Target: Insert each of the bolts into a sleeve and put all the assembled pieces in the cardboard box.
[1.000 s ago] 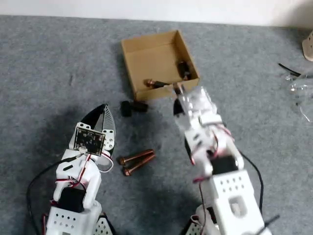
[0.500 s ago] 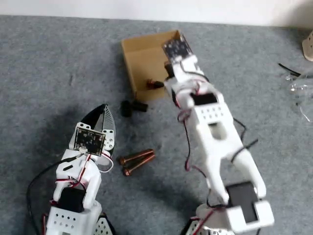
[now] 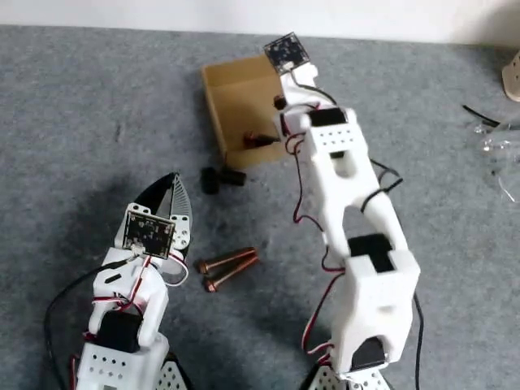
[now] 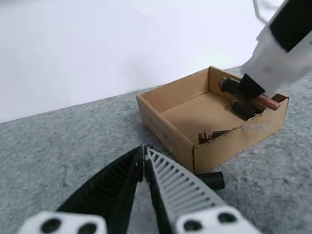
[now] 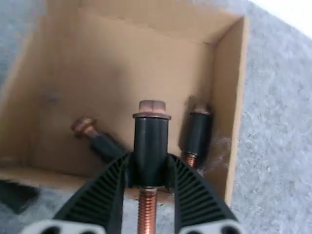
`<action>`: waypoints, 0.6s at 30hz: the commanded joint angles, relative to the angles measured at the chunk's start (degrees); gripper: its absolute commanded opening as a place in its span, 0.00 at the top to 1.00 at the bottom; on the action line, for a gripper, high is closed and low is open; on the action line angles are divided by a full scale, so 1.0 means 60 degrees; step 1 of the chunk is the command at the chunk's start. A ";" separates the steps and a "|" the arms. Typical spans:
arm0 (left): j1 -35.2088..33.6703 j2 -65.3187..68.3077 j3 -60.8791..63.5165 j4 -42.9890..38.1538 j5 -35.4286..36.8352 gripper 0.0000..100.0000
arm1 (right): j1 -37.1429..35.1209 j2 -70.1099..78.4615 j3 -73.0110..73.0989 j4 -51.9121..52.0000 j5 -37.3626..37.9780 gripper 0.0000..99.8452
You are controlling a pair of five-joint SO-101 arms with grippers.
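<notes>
Right fingers (image 5: pixel 97 195) clamp a sleeved bolt (image 5: pixel 150 141) above the cardboard box (image 5: pixel 229 97), while left fingers (image 4: pixel 178 187) rest closed.

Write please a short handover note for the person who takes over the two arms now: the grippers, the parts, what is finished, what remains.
Left gripper: shut, empty, raised above the table, pointing toward the box.
Right gripper: shut on an assembled piece, held over the cardboard box, not yet released.
In the box: two finished pieces.
On the table: two loose bolts side by side, and two empty sleeves just outside the box.
Done: three bolts sleeved, two of them boxed.
Left: release the held piece, assemble the last two bolts and sleeves, box them.
</notes>
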 commanded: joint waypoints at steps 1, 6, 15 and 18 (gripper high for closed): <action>-0.0007 -0.0081 0.0183 -0.0029 -0.0044 0.97 | 0.0330 0.0183 -0.1033 0.0007 -0.0117 1.00; 0.0007 -0.0081 0.0183 -0.0029 -0.0044 0.97 | 0.0403 0.0652 -0.1077 0.0007 -0.0117 1.00; 0.0007 -0.0081 0.0183 -0.0029 -0.0044 0.97 | -0.0256 0.0886 -0.1077 0.0007 -0.0117 0.98; 0.0007 -0.0081 0.0183 -0.0029 -0.0044 0.97 | -0.0505 0.0842 -0.1092 0.0007 -0.0117 0.93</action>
